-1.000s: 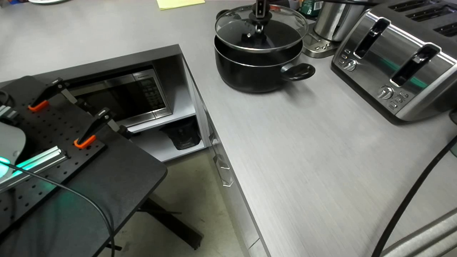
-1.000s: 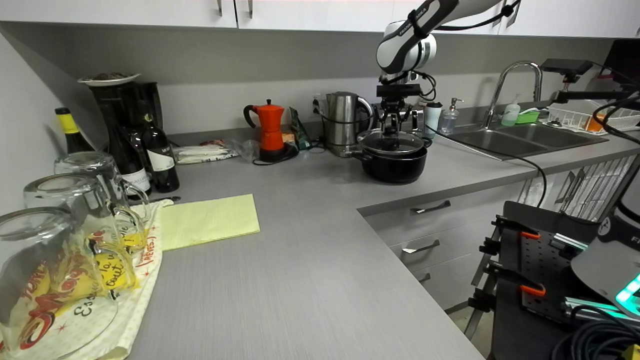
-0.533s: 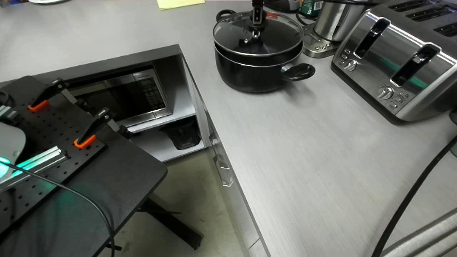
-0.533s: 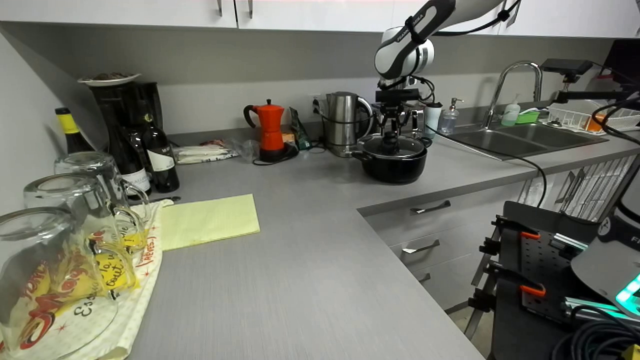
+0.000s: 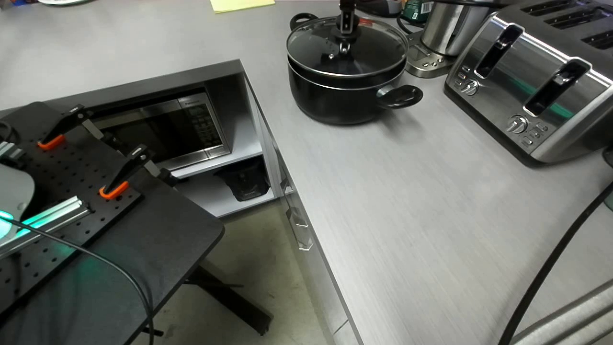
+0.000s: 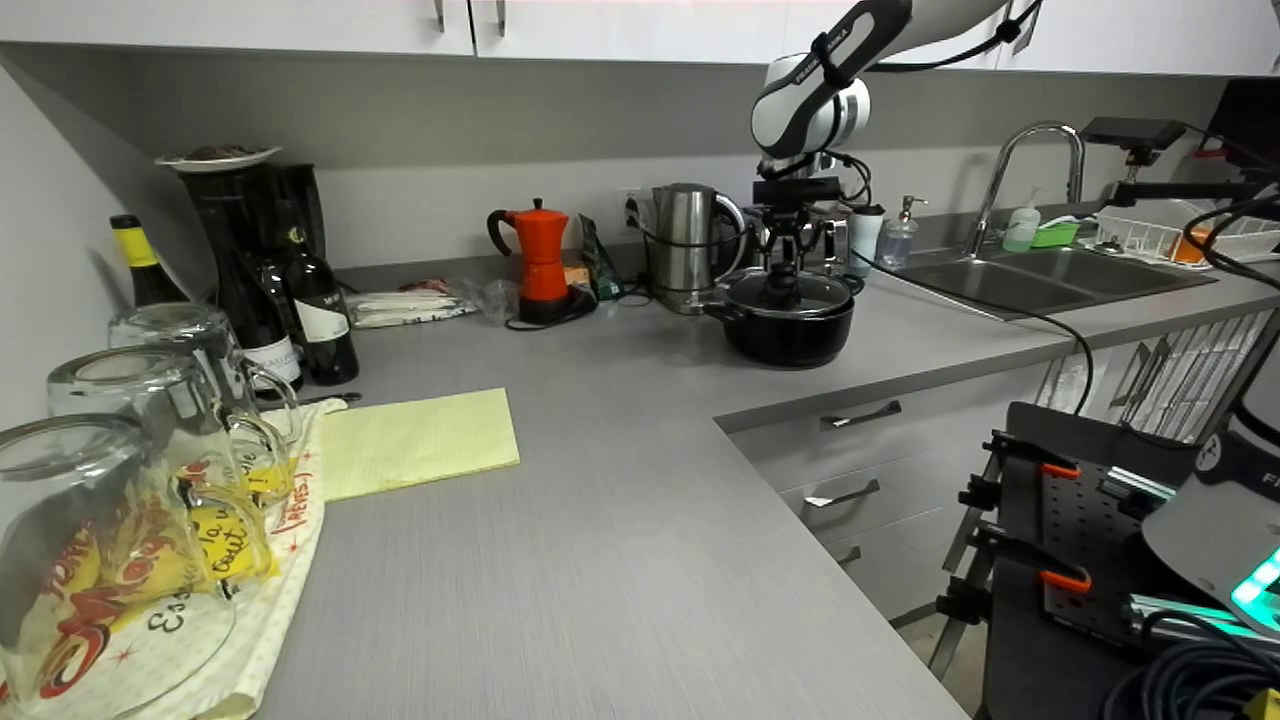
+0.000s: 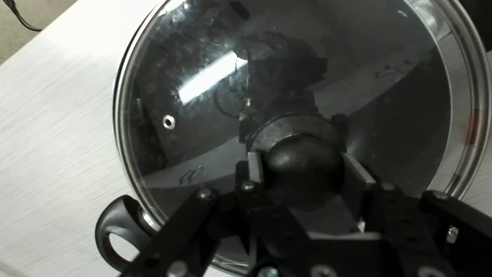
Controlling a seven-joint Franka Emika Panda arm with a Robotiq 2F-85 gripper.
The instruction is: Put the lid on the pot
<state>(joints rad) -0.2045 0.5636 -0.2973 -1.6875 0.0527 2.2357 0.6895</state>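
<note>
Kitchen: steel electric kettle (image 6: 685,240) on grey counter (image 6: 600,560); red moka pot (image 6: 542,255) and toaster (image 5: 531,86) near kettle; wall cabinets (image 6: 650,28) above kettle; double sink (image 6: 1120,272) with gooseneck faucet (image 6: 1048,127), dish rack (image 6: 1135,232) well apart from kettle; microwave (image 5: 165,128) lower than kettle.

White cupboards (image 6: 640,28) hang before me along a pale grey wall (image 6: 450,120), over a grey counter (image 6: 560,580) that turns a corner above drawers (image 6: 900,450), open shelving (image 5: 244,148) and drab floor (image 5: 273,282).

Round metal-rimmed clear glass lid (image 7: 292,92), roughly level, black knob (image 7: 303,165) up, slightly off-centre over black two-handled pot (image 5: 335,104), upright on grey countertop (image 5: 407,191), rim contact unclear.
</note>
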